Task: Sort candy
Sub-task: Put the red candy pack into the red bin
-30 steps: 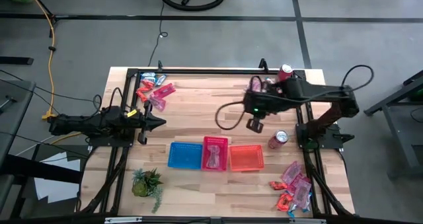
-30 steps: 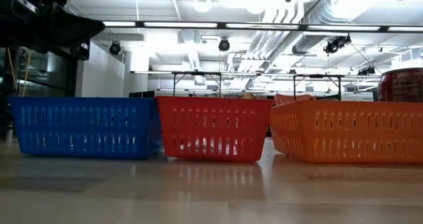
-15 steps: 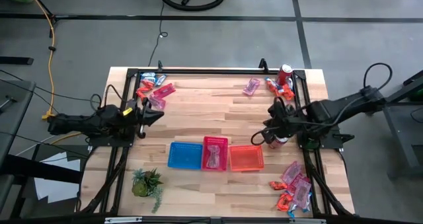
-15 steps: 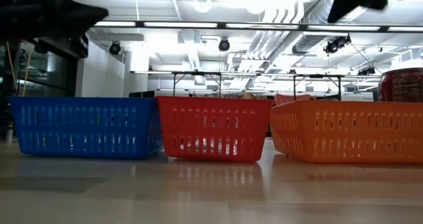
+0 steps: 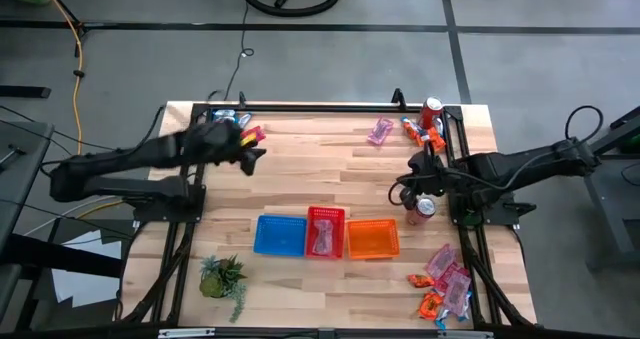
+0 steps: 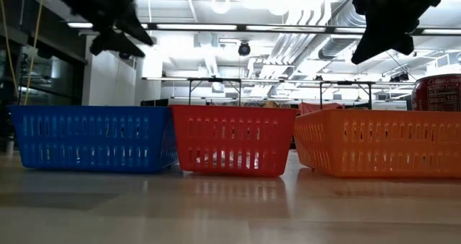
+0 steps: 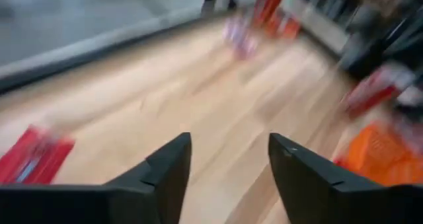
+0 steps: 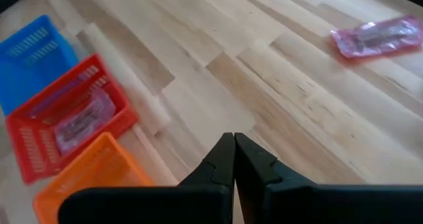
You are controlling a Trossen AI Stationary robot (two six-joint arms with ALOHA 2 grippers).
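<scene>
The candy lies in several groups: a pile at the far left [image 5: 228, 121], one pink packet [image 5: 380, 131] [image 8: 378, 36] flat on the far middle of the table, a few by the far right corner [image 5: 420, 131] and a pile at the near right [image 5: 442, 281]. One pink packet lies in the red basket [image 5: 323, 239] [image 8: 79, 121]. My left gripper [image 5: 254, 158] [image 7: 229, 164] hovers open and empty just right of the far-left pile, with a red packet [image 7: 36, 154] close by. My right gripper [image 5: 400, 192] [image 8: 233, 159] is shut and empty above the table, right of centre.
Blue [image 5: 280, 234], red [image 5: 325, 215] and orange [image 5: 372, 239] baskets stand side by side at the near middle. One red soda can [image 5: 432, 109] stands at the far right corner, another [image 5: 425, 207] by my right gripper. A small green plant [image 5: 222, 277] is at the near left.
My left gripper has swung toward the far edge and a little rightward, rising, and now hangs beside the far-left candy pile. My right arm has drawn back from the far middle toward the right edge, and the pink packet there now shows.
</scene>
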